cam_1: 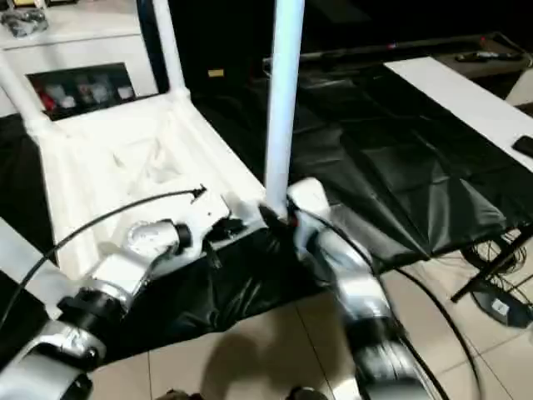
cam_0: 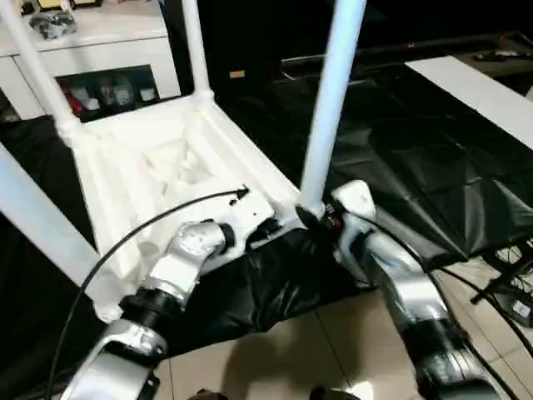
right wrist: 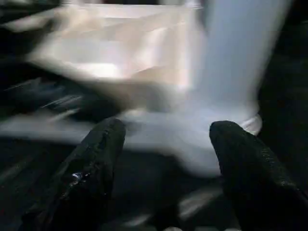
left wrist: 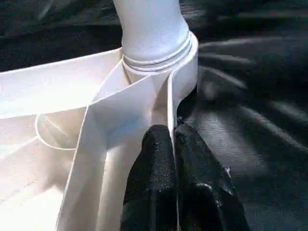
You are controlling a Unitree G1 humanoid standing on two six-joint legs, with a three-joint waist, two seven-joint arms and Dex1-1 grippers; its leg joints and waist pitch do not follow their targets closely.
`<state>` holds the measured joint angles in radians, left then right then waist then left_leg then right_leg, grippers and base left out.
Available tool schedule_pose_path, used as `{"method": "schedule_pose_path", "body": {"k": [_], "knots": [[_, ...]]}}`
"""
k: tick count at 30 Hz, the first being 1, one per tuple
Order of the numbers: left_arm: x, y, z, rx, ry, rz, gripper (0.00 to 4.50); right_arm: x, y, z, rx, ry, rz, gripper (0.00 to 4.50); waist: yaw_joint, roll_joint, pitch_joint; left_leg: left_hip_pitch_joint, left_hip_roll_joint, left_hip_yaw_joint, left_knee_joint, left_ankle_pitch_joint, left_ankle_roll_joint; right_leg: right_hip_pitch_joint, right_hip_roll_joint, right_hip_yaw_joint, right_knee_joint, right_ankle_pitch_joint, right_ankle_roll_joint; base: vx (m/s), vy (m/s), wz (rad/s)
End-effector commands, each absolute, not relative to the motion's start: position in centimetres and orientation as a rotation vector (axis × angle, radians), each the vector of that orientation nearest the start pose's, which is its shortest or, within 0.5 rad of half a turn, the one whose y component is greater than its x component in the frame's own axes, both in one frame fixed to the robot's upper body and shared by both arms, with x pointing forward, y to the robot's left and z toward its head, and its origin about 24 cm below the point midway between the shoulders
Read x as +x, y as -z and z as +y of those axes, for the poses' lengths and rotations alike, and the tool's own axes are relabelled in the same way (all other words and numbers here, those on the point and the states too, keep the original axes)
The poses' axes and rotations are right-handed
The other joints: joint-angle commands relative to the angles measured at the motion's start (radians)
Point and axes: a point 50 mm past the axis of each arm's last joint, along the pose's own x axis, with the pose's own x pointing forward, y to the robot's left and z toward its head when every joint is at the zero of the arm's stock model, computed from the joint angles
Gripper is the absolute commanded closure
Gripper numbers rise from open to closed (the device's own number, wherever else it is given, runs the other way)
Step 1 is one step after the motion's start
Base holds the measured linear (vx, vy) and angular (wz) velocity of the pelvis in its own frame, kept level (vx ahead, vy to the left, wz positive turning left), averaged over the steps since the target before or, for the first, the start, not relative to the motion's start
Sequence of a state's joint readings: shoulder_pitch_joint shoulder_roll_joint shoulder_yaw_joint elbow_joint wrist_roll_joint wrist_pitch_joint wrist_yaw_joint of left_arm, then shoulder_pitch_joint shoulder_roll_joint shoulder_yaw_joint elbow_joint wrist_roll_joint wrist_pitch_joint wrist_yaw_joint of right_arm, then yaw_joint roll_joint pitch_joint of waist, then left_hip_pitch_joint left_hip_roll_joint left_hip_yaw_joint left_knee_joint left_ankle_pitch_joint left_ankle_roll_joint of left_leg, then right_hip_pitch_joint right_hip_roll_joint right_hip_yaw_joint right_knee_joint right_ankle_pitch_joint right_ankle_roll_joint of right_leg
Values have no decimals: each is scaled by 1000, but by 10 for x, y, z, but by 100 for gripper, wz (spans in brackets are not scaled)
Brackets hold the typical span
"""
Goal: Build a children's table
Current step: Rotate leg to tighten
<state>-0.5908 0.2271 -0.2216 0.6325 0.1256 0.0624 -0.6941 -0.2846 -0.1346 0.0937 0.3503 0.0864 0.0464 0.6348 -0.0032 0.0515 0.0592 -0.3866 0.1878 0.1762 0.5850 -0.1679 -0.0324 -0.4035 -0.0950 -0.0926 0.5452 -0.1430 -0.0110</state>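
The tabletop (cam_0: 166, 167) lies underside up on black sheeting (cam_0: 400, 158) on a work table, with legs standing in its sockets. The tabletop's near rim is pinched by the left gripper (left wrist: 174, 144), fingers pressed together on the thin wall just beside the near corner socket (left wrist: 185, 62). The leg (cam_0: 331, 100) in that socket stands upright, its long axis vertical. The right gripper (right wrist: 166, 139) is held spread, the leg's base lying straight ahead between its fingers; it is judged the nearer arm for seating that leg.
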Motion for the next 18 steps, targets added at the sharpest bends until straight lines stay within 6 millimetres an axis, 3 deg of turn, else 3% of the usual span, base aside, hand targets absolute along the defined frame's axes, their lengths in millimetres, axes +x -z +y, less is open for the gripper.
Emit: {"method": "schedule_pose_path", "body": {"k": [1, 2, 4, 7, 11, 12, 13, 14, 18], "knots": [[347, -72, 123, 447, 838, 168, 450, 286, -49, -128, -54, -777, 87, 132, 9, -4, -70, 17, 37, -22, -88, -427, 18, 47, -55, 37, -65, -396, -141, 0, 0, 0], [347, -72, 123, 446, 839, 167, 450, 286, -49, -129, -54, -777, 87, 132, 13, -2, -70, 23, 38, -19, -85, -415, 24, 42, -55, 39, -67, -396, -148, 0, 0, 0], [345, -74, 124, 443, 871, 129, 450, 278, -53, -136, -64, -785, 79, 132, 14, -1, -72, 16, 38, -19, -84, -378, 29, 46, -53, 39, -60, -359, -162, 0, 0, 0], [344, -75, 123, 437, 886, 105, 450, 276, -54, -138, -66, -782, 79, 132, 16, -3, -75, 18, 40, -14, -80, -350, 38, 43, -52, 41, -55, -306, -187, 0, 0, 0], [340, -76, 124, 395, 922, 63, 392, 276, -58, -142, -55, -733, 74, 130, 22, -6, -80, 13, 37, -10, -69, -279, 56, 45, -53, 45, -40, -237, -216, 0, 0, 0], [339, -78, 125, 368, 917, 49, 387, 275, -59, -143, -49, -725, 76, 130, 24, -11, -82, 11, 38, -10, -68, -260, 60, 48, -53, 44, -36, -222, -219, 0, 0, 0], [338, -82, 126, 330, 906, 29, 384, 274, -60, -144, -41, -717, 79, 130, 30, -6, -84, 13, 41, -9, -66, -226, 66, 48, -53, 45, -29, -182, -232, 0, 0, 0], [337, -84, 128, 318, 897, 14, 381, 273, -61, -145, -36, -711, 84, 130, 37, -11, -83, 13, 42, -7, -65, -200, 75, 49, -52, 45, -24, -158, -237, 0, 0, 0], [337, -96, 137, 254, 783, -69, 346, 271, -62, -149, -40, -645, 84, 130, 43, -16, -79, 14, 41, -4, -65, -197, 77, 47, -51, 45, -26, -198, -226, 0, 0, 0]]}}
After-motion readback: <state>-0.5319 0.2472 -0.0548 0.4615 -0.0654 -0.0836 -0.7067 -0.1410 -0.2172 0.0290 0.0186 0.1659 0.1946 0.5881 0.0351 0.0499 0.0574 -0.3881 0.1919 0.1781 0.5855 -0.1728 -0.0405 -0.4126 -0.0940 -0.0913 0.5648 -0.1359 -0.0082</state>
